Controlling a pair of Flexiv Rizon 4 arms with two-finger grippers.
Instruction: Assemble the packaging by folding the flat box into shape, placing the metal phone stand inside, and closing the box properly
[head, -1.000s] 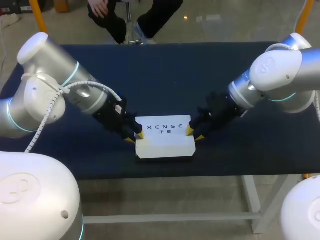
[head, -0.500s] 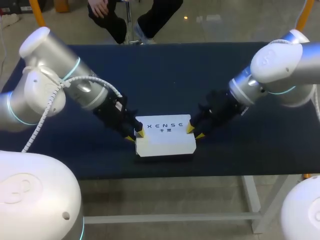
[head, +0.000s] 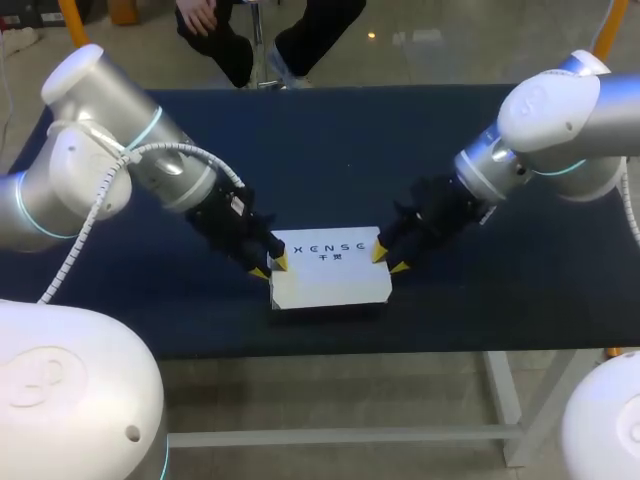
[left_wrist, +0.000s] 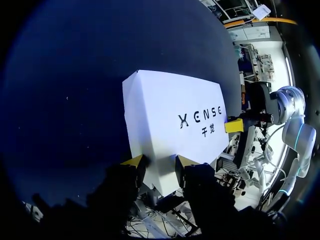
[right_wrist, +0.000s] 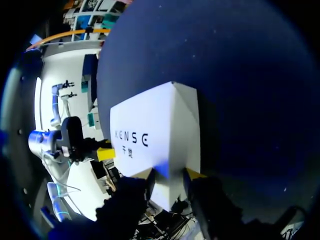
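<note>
Both arms have drawn up a little, carrying the box (head: 330, 275) slightly away from the near edge of the tabletop (head: 330, 150). At its ends, the left pincer (head: 269, 267) and right pincer (head: 389, 260) each pinch it narrowly, one tip on its top. Since the box looks formed and shut, closing seems the step in hand. Next calls for seating both ends evenly. No stand shows; it may be inside. The end flaps are only partly hidden behind the pincers.

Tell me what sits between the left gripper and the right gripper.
Only the white box, seen best in the head view: the left gripper grips one end, the right gripper the other.
</note>
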